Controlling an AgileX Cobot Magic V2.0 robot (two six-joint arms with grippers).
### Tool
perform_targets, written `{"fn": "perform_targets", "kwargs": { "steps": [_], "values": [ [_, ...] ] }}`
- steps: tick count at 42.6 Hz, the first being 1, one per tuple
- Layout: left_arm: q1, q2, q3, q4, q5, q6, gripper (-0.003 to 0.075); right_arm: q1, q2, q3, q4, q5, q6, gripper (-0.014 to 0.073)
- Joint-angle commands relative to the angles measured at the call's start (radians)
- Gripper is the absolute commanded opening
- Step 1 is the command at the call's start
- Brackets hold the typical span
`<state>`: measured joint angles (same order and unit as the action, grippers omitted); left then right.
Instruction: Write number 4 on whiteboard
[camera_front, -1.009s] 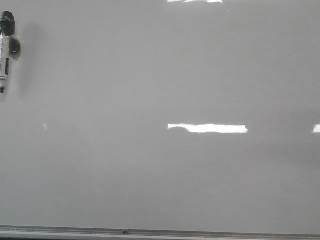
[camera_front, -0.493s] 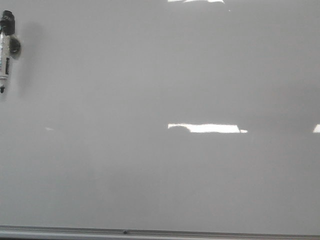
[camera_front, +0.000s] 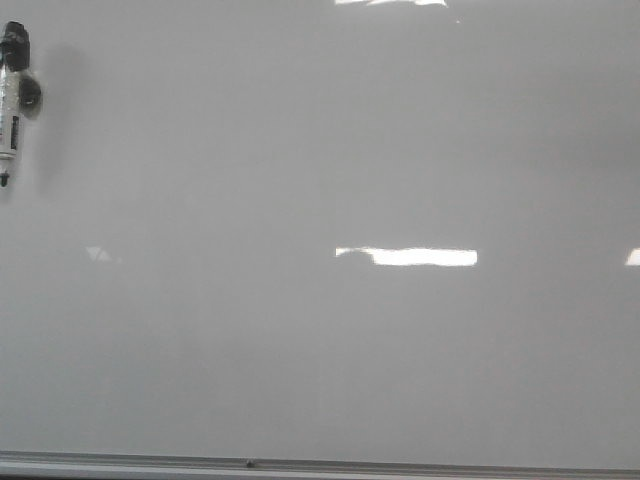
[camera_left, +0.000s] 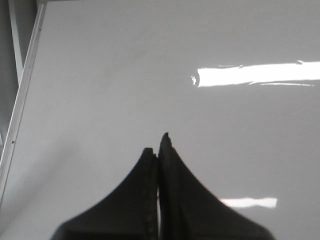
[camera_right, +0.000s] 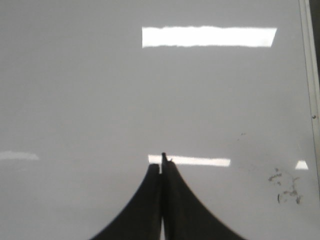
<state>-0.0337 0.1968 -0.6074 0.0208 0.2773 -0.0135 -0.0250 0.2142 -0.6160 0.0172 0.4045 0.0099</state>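
The glossy pale grey whiteboard (camera_front: 320, 330) fills the front view, its silver frame along the bottom edge. No number 4 shows on it in any view. A white marker with a black cap (camera_front: 11, 105) lies at the board's far left edge. My left gripper (camera_left: 158, 146) hangs over the bare whiteboard (camera_left: 125, 75) near its left frame, jaws pressed together with nothing between them. My right gripper (camera_right: 162, 165) is likewise shut and empty above the whiteboard (camera_right: 100, 90), close to the right frame.
Faint dark smudges (camera_right: 287, 187) mark the board near its right frame (camera_right: 311, 75). The left frame rail (camera_left: 22, 95) runs beside my left gripper. Bright rectangular light reflections (camera_front: 405, 256) lie on the surface.
The marker has not moved. Only the light reflections on the board shift slightly; a small glint at the left has moved and changed shape.
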Motion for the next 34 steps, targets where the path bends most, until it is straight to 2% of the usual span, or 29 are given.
{"fn": "perform_targets", "kwargs": {
  "steps": [1,10,34],
  "values": [
    [-0.001,0.084,-0.067,0.003,0.002,-0.001,-0.0020,0.001,0.089,-0.061,-0.004,-0.009,-0.010,-0.0069],
    [-0.001,0.212,-0.051,0.003,0.061,-0.001,-0.0020,0.001,0.214,-0.061,-0.004,0.015,-0.010,-0.0069],
    [-0.001,0.455,-0.007,-0.021,0.092,-0.001,-0.0020,0.001,0.516,-0.059,-0.004,0.047,-0.010,-0.0060]
  ]
}}
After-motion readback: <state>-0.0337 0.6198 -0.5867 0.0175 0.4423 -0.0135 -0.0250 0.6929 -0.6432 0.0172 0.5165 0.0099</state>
